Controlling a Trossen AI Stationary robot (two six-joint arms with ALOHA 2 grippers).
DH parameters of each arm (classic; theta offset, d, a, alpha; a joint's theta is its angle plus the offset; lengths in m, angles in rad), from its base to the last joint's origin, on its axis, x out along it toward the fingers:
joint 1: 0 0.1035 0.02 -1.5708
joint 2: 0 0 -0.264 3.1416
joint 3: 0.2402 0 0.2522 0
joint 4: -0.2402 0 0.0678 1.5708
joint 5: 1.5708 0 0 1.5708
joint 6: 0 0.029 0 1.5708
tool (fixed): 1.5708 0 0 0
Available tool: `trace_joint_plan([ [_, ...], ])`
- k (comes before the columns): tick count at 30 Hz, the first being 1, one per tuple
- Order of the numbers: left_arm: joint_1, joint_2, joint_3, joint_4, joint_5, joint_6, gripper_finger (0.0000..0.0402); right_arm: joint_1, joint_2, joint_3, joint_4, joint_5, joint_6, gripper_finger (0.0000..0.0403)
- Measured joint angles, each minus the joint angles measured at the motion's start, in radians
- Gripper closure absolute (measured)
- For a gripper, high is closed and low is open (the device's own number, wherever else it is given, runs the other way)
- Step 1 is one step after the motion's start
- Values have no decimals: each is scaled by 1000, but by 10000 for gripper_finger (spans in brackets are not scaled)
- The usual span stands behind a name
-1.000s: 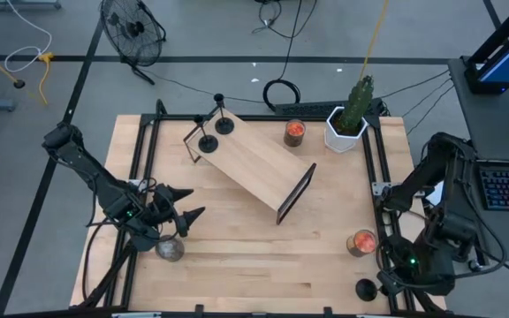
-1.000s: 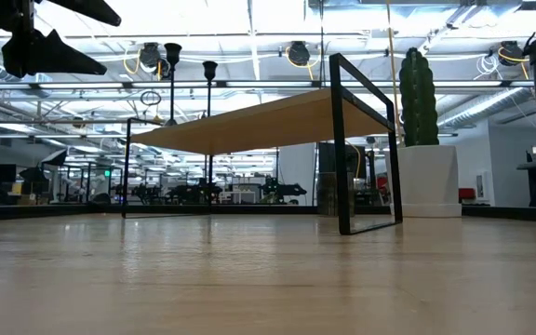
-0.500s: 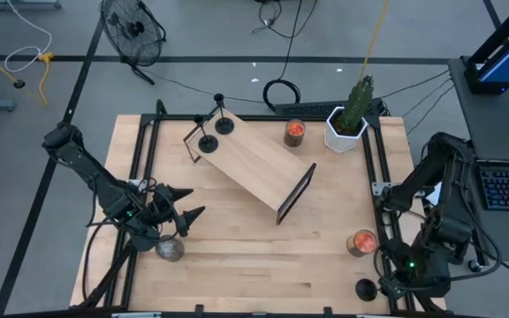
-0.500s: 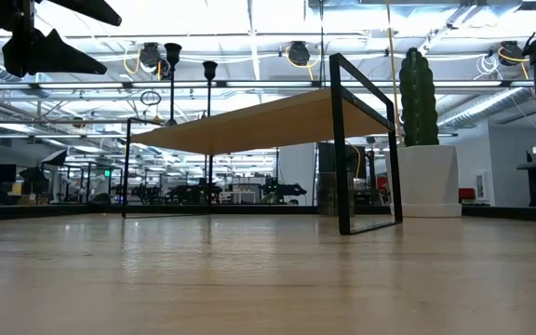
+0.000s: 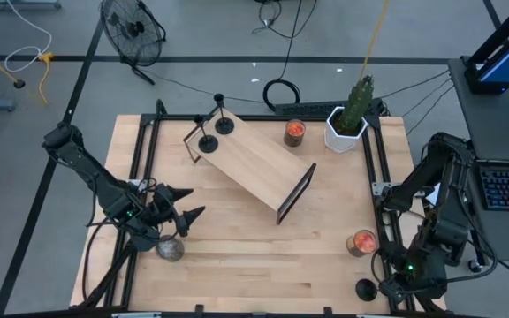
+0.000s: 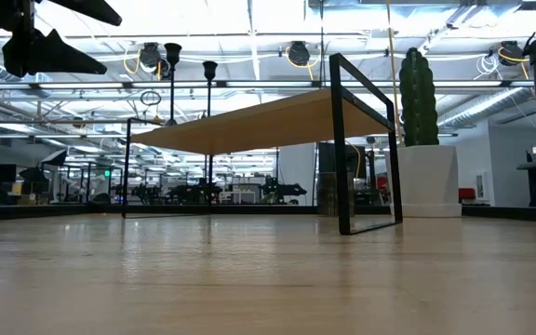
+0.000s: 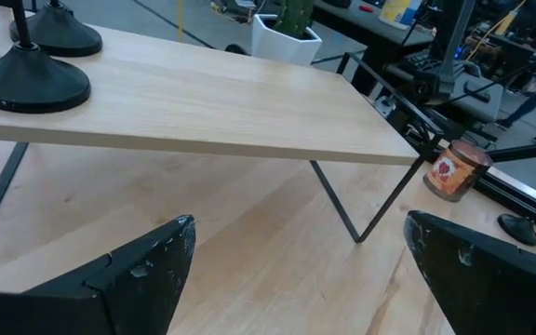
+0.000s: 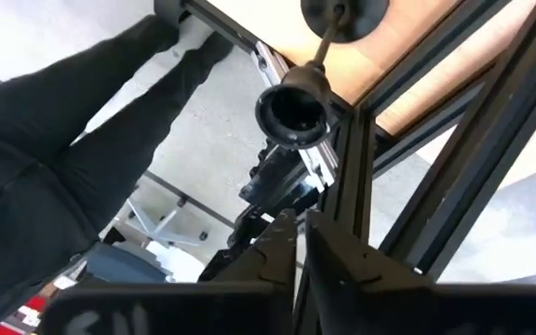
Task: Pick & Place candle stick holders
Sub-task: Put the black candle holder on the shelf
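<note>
Two matte-black candle stick holders point(image 5: 208, 141) point(image 5: 224, 124) stand on their disc bases at the far left end of the wooden shelf point(image 5: 253, 164). They also show in the low view point(image 6: 172, 56) point(image 6: 209, 71) and the left wrist view point(image 7: 28, 82). A third holder point(image 5: 365, 288) stands upright on the table near the front right corner; the right wrist view looks down on its cup point(image 8: 293, 110). My left gripper point(image 5: 185, 203) is open and empty, left of the shelf, pointing at it. My right gripper point(image 8: 302, 234) is shut, just right of the third holder, touching nothing.
A white pot with a green plant point(image 5: 346, 129) stands at the far right. One candle jar point(image 5: 294, 132) stands beside it, another point(image 5: 360, 241) near the front right. A round greyish object point(image 5: 169, 250) lies by my left arm. Black frame rails point(image 5: 374, 168) edge the table.
My right arm has shifted a little toward the table's near edge, beside the third holder.
</note>
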State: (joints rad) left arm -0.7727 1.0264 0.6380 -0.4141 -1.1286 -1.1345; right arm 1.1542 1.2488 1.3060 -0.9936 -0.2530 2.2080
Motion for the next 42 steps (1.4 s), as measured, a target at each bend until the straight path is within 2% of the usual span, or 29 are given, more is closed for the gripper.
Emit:
trace_joint_plan([
  [4,0,0,0,0,0,1,9,0,-1,0,-3,42,-3,343],
  [11,0,0,0,0,0,7,9,0,-1,-2,-46,43,22,269],
  [17,0,0,0,0,0,7,9,0,-2,-73,6,28,30,234],
  [21,0,0,0,0,0,7,9,0,-1,-135,123,-13,27,230],
  [26,0,0,0,-1,0,8,9,0,-1,-190,203,-11,25,238],
  [39,0,0,0,-1,0,6,9,10,-59,-200,296,-8,36,240],
  [42,0,0,0,-1,0,9,9,20,-84,-200,260,42,45,242],
])
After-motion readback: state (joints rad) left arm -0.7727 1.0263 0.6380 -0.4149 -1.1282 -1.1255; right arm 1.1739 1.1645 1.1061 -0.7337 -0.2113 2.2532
